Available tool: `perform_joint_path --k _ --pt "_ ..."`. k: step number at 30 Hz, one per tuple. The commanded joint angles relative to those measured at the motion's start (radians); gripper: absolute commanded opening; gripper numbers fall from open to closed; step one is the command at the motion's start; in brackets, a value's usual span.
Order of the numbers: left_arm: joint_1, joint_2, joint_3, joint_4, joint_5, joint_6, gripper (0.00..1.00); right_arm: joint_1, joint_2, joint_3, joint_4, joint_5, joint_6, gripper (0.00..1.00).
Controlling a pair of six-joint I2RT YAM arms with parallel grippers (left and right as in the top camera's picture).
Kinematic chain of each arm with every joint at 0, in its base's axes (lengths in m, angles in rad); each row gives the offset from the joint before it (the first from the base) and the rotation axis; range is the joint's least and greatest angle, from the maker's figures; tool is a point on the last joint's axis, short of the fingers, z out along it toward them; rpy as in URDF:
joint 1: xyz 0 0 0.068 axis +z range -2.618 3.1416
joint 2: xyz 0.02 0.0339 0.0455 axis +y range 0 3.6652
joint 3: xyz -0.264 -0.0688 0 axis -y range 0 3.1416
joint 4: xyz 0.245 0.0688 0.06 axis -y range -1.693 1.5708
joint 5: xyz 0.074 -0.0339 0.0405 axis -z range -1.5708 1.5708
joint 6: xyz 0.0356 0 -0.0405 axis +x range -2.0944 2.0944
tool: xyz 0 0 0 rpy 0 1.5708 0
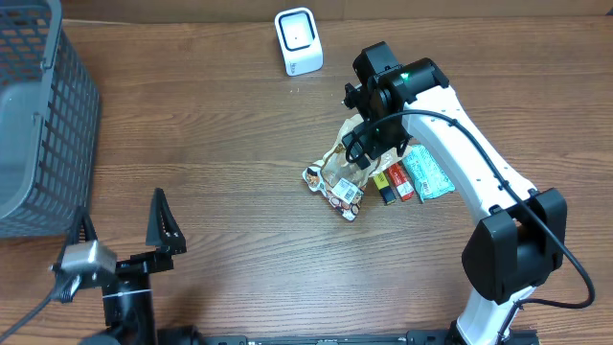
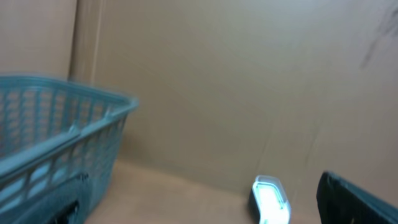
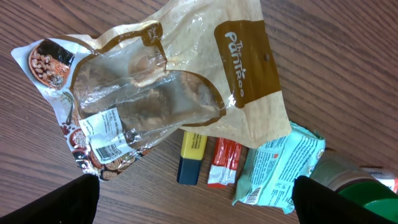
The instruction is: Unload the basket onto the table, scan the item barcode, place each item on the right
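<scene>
A clear and brown snack bag [image 3: 168,81] lies on the wooden table, its white barcode label [image 3: 109,146] facing up. Beside it lie a yellow and navy bar [image 3: 191,158], a red sachet [image 3: 224,163] and a teal packet [image 3: 280,171]. My right gripper [image 3: 199,205] hangs open just above this pile [image 1: 369,177], touching nothing. The white scanner [image 1: 298,40] stands at the table's far edge, and its lit window [image 2: 270,200] shows in the left wrist view. My left gripper [image 1: 123,228] stands open and empty near the front left.
A grey mesh basket [image 1: 38,125] fills the left side of the table, close to the left gripper. A clear jar with a green lid [image 3: 357,183] lies at the right edge of the pile. A cardboard wall [image 2: 217,81] stands behind the scanner.
</scene>
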Motion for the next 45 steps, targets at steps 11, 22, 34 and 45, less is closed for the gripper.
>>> perform_joint_path --k 11,22,34,45 --pt "-0.003 -0.05 -0.343 0.319 0.045 -0.19 1.0 -0.002 -0.002 -0.006 0.005 -0.006 0.004 1.0" --pt "-0.003 -0.05 -0.472 0.319 0.037 -0.18 1.0 -0.002 -0.002 -0.006 0.005 -0.006 0.004 1.0" --pt "-0.003 -0.05 -0.476 0.142 0.072 0.035 1.0 -0.002 -0.002 -0.006 0.005 -0.006 0.004 1.0" --pt "-0.003 -0.05 -0.476 0.121 0.094 0.193 1.0 -0.002 -0.002 -0.006 0.005 -0.006 0.004 1.0"
